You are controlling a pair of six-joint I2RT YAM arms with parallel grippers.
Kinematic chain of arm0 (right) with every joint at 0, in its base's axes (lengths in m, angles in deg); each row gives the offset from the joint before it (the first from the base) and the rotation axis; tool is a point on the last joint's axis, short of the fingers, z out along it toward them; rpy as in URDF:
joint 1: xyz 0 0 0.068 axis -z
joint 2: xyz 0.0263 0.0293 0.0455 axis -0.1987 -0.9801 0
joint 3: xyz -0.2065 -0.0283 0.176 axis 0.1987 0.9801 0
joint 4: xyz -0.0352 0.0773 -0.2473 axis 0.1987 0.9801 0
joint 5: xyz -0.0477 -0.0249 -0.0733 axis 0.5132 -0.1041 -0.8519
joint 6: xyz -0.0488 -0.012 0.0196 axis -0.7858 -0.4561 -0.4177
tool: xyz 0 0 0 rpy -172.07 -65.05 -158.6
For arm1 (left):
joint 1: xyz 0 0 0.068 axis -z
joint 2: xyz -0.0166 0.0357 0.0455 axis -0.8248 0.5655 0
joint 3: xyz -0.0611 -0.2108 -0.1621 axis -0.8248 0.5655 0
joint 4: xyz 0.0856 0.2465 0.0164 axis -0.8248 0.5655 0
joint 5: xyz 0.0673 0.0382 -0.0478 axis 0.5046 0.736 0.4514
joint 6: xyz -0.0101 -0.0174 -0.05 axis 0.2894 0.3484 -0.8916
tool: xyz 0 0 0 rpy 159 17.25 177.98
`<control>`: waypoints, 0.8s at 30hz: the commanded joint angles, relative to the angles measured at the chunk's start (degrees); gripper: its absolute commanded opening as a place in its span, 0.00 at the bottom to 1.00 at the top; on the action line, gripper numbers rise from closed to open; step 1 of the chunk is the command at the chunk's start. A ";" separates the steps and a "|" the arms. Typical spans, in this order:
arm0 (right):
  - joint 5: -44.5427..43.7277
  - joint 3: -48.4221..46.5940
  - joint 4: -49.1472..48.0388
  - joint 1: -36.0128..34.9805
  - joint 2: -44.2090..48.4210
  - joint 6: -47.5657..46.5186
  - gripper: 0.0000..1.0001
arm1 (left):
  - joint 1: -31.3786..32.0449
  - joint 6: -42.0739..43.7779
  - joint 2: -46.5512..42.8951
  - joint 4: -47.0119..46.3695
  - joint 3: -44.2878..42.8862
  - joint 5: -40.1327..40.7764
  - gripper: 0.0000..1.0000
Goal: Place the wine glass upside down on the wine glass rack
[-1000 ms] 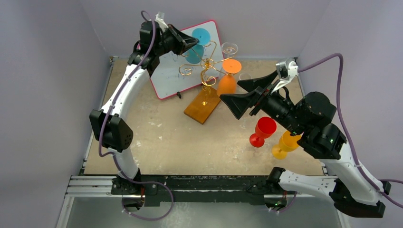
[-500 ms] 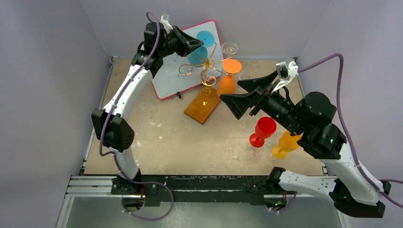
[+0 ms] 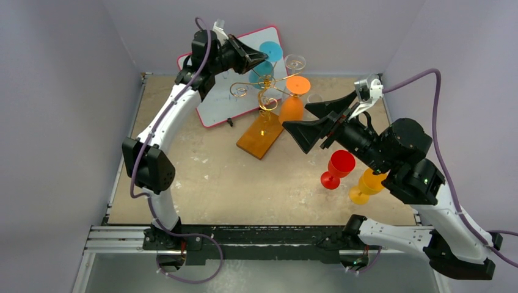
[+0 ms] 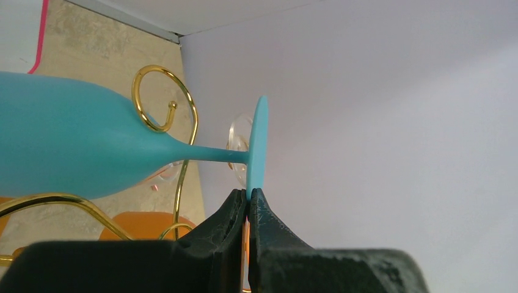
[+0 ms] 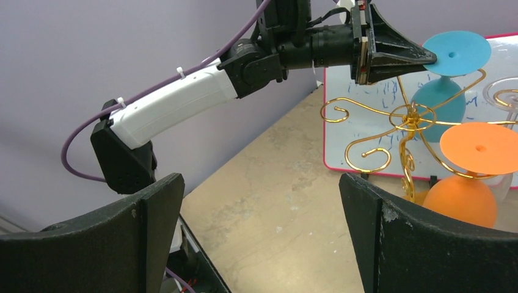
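I see top view from high behind, looking down on whole table (image 3: pixel 214 177). Left wrist very close, facing wall (image 4: pixel 397 122). Right wrist farther, looking across. All three share rack (image 3: pixel 259 139).

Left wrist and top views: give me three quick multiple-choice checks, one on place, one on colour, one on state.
1. Where does the left tool grip its glass?
A. the bowl
B. the stem
C. the edge of the foot

2. What colour is that glass?
A. red
B. blue
C. orange

3. How is the right tool?
A. open and empty
B. shut on a red glass
C. shut and empty

Answers:
1. C: the left wrist view shows the fingers pinched on the foot's rim.
2. B: bowl, stem and foot are all blue.
3. A: its fingers stand wide apart with nothing between them.
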 commanded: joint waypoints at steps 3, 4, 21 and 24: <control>-1.01 0.19 -3.28 -0.28 1.05 0.18 1.00 | 0.12 -2.45 0.99 -7.23 -2.10 -0.27 0.00; -1.03 0.17 -3.31 -0.35 1.15 0.16 1.00 | 0.12 -2.70 1.13 -7.36 -2.17 -0.18 0.00; -1.09 0.43 -3.22 -0.33 1.33 0.24 1.00 | 0.20 -5.68 4.16 -11.69 -4.32 1.76 0.00; -1.12 0.47 -3.20 -0.30 1.33 0.31 1.00 | 0.20 -5.18 5.01 -11.00 -5.50 2.15 0.00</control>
